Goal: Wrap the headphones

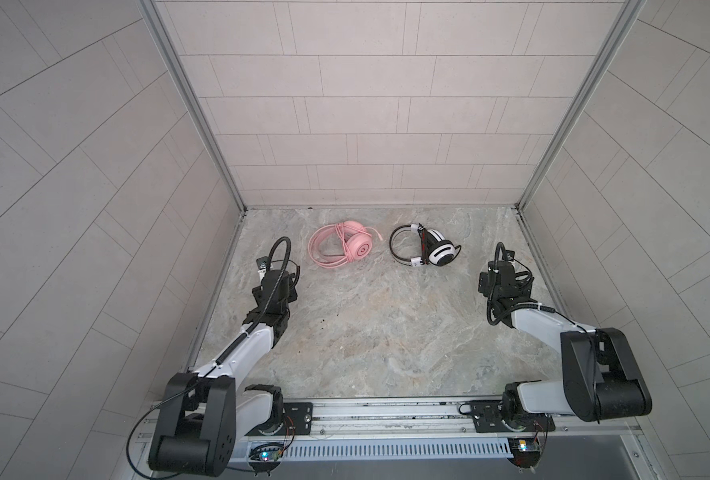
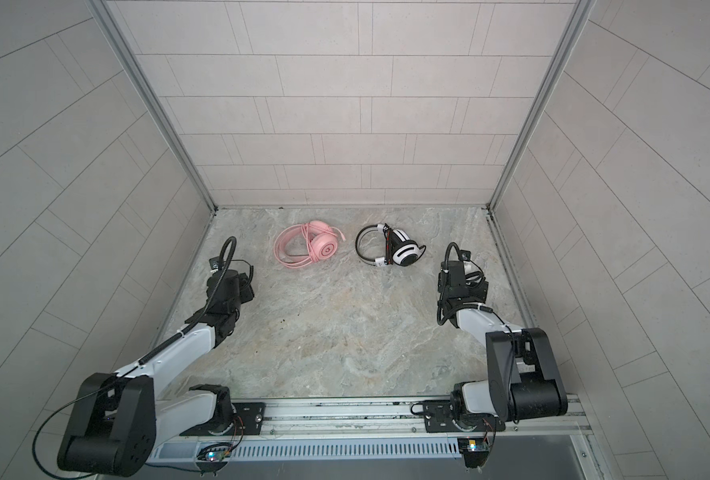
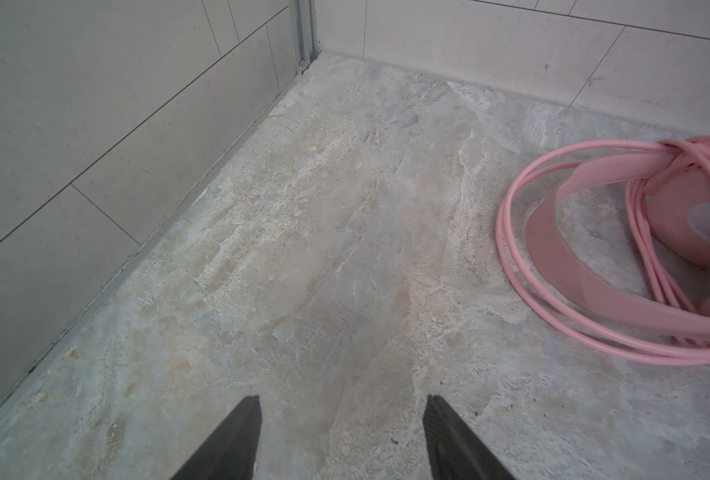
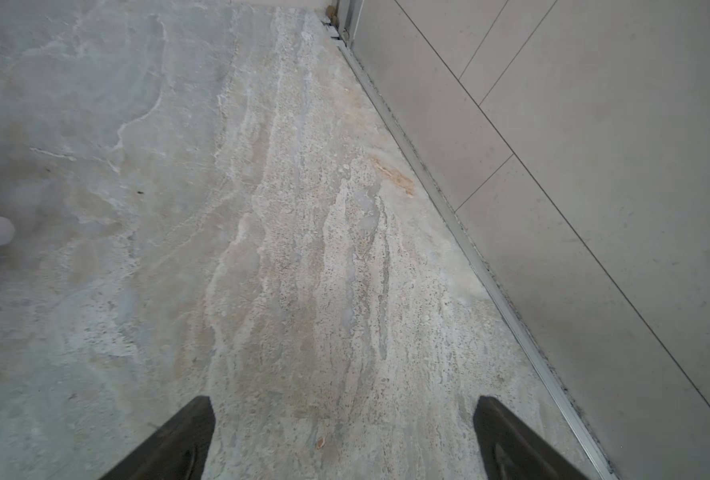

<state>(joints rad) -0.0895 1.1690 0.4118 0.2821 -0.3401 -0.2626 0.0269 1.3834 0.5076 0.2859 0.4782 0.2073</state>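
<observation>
Though near the left tool (image 3: 343,401), pink headphones (image 3: 561,253) lie apart

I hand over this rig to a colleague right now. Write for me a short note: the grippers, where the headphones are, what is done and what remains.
Left gripper: open, empty, over bare table, apart from the pink headset.
Right gripper: open, empty, near the right wall, apart from the white-and-black headset.
Both headsets lie side by side at the back of the table.
Done: the pink cable is looped around its headset; the black and red cable appears wound across the other.
Left: probably nothing. Perhaps check the pink plug end, which sticks out.
</observation>
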